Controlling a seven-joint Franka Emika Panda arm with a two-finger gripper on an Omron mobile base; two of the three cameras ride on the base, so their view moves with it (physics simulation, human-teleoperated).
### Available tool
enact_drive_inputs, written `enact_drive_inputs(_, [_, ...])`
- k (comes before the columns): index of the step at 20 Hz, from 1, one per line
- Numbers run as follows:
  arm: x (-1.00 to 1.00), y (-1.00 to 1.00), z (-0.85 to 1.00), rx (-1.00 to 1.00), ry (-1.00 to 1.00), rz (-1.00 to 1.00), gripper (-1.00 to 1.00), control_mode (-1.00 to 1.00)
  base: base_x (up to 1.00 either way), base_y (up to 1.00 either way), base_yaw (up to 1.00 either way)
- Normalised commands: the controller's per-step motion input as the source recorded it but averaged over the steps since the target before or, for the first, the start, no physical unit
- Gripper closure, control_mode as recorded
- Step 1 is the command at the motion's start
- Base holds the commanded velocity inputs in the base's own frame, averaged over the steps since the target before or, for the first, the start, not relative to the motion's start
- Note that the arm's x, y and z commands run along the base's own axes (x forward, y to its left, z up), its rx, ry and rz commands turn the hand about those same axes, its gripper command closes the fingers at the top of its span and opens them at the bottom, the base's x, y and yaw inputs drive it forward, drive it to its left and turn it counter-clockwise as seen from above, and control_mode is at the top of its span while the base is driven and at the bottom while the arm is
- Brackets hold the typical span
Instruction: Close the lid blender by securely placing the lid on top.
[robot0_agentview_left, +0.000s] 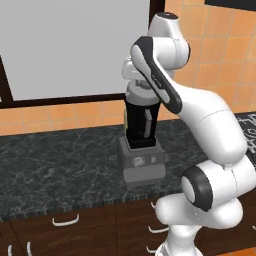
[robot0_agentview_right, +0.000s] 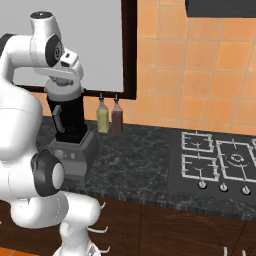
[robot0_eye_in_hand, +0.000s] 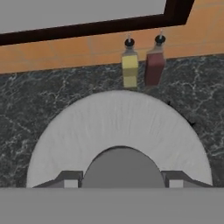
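Here the fingers (robot0_eye_in_hand: 120, 178) are showing in the hand view as two small grey tips, one at each side of the raised knob of the lid (robot0_eye_in_hand: 118, 131); they are standing just beside it, but whether they are pinching it I cannot tell. The lid is spreading as a pale round disc right under the hand. In the base views it is sitting at the top of the blender (robot0_agentview_left: 141, 145), under the wrist; whether it is fully seated cannot be told. The blender is standing upright on the dark marbled counter (robot0_agentview_left: 55, 160), its black jar on a boxy grey base with a round dial. Beyond the lid, two bottles, a yellow one (robot0_eye_in_hand: 129, 70) and a red one (robot0_eye_in_hand: 154, 66), are standing side by side against the orange tiled wall (robot0_agentview_right: 200, 70), just below a dark-framed window (robot0_agentview_left: 70, 45). A stove (robot0_agentview_right: 220, 162) is lying well apart, on the robot's right. Drawers (robot0_agentview_left: 65, 222) with pale handles are running under the counter. The arm is rising from the base, bending at a high elbow, and pointing its hand straight down over the jar.
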Motion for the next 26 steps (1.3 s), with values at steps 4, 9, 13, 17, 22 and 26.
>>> enact_drive_inputs(4, [0.0, -0.04, -0.1, -0.04, 0.07, 0.0, 1.0, -1.0, 0.0, 0.0, 0.0])
enact_drive_inputs(9, [-0.01, 0.28, -0.61, -0.11, 0.05, 0.0, 1.0, -1.0, 0.0, 0.0, 0.0])
enact_drive_inputs(13, [-0.62, 0.05, -0.56, 0.0, -0.12, 0.0, 1.0, -1.0, 0.0, 0.0, 0.0])
enact_drive_inputs(17, [-0.5, 0.0, -0.45, 0.02, -0.14, 0.0, -1.0, -1.0, 0.0, 0.0, 0.0])
enact_drive_inputs(22, [-0.18, -0.02, 0.03, 0.05, -0.08, 0.0, -1.0, -1.0, 0.0, 0.0, 0.0])
enact_drive_inputs(26, [-0.03, 0.0, 0.37, 0.02, -0.01, 0.0, -1.0, -1.0, 0.0, 0.0, 0.0])
